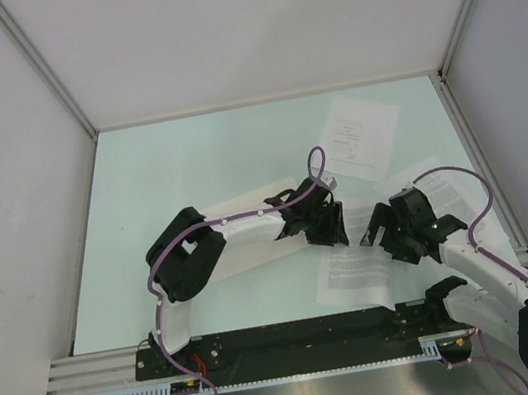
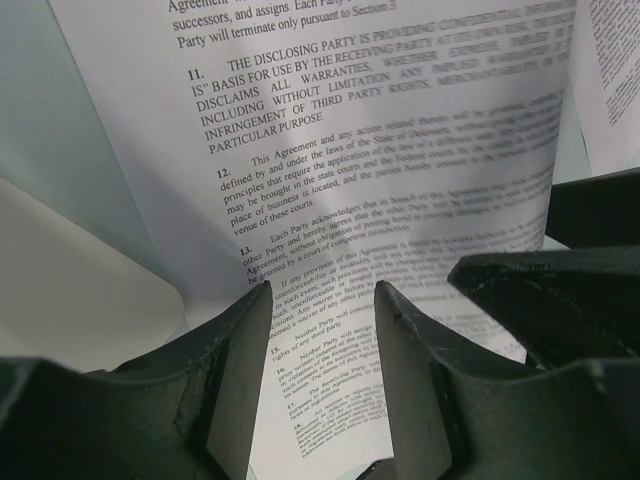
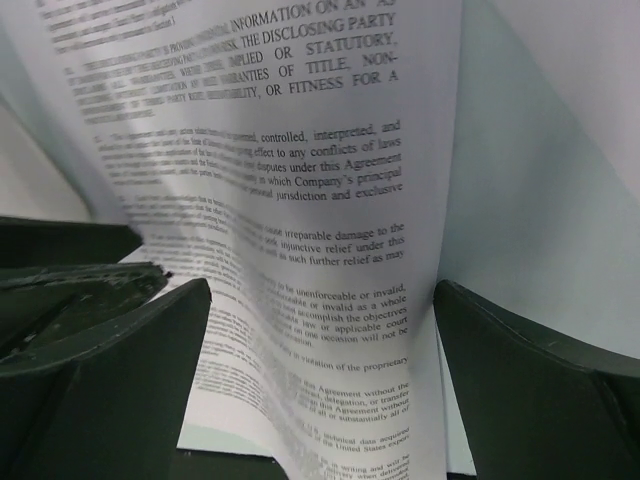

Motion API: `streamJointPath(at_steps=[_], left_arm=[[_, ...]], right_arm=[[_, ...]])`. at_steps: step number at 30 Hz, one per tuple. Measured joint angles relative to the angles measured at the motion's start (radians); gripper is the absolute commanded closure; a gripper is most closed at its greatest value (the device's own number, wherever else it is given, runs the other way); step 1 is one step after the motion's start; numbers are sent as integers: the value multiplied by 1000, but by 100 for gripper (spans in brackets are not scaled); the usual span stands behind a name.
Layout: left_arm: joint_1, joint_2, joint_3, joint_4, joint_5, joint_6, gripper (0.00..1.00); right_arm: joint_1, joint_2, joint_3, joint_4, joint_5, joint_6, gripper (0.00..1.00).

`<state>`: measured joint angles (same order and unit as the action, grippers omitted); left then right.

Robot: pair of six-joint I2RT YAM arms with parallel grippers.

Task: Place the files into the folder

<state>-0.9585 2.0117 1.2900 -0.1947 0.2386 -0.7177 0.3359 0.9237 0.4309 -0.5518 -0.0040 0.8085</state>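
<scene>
A densely printed file (image 1: pixel 359 278) lies near the front edge, bowed upward where both grippers meet it. My left gripper (image 1: pixel 334 231) hovers over this sheet (image 2: pixel 380 150); its fingers (image 2: pixel 320 290) stand partly apart, with the text showing through the gap and nothing pinched. My right gripper (image 1: pixel 371 230) is wide open, and the curled sheet (image 3: pixel 300 200) rises between its fingers (image 3: pixel 320 290). A sparse title page (image 1: pixel 363 135) lies at the back right. A third file (image 1: pixel 445 189) sits under the right arm. The folder (image 1: pixel 254 257) lies under my left arm, and its rounded corner (image 2: pixel 80 290) shows in the left wrist view.
White walls with metal rails enclose the pale table (image 1: pixel 188 170) on three sides. The two grippers are close together, each one's dark finger showing in the other's wrist view. Purple cables loop over both arms.
</scene>
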Motion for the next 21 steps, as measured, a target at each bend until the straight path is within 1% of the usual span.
streamJointPath(at_steps=[5,9,13,21], left_arm=[[1,0,0,0,2,0,48],[1,0,0,0,2,0,48],[3,0,-2,2,4,0,48],[10,-6,-21,27,20,-1,48]], right_arm=[[0,-53,-34,58,-106,-34,0],[0,-129,-44,98,-196,-63,0],[-8,-192,-44,170,-255,-98,0],[-40,-227,-52,265,-297,-116,0]])
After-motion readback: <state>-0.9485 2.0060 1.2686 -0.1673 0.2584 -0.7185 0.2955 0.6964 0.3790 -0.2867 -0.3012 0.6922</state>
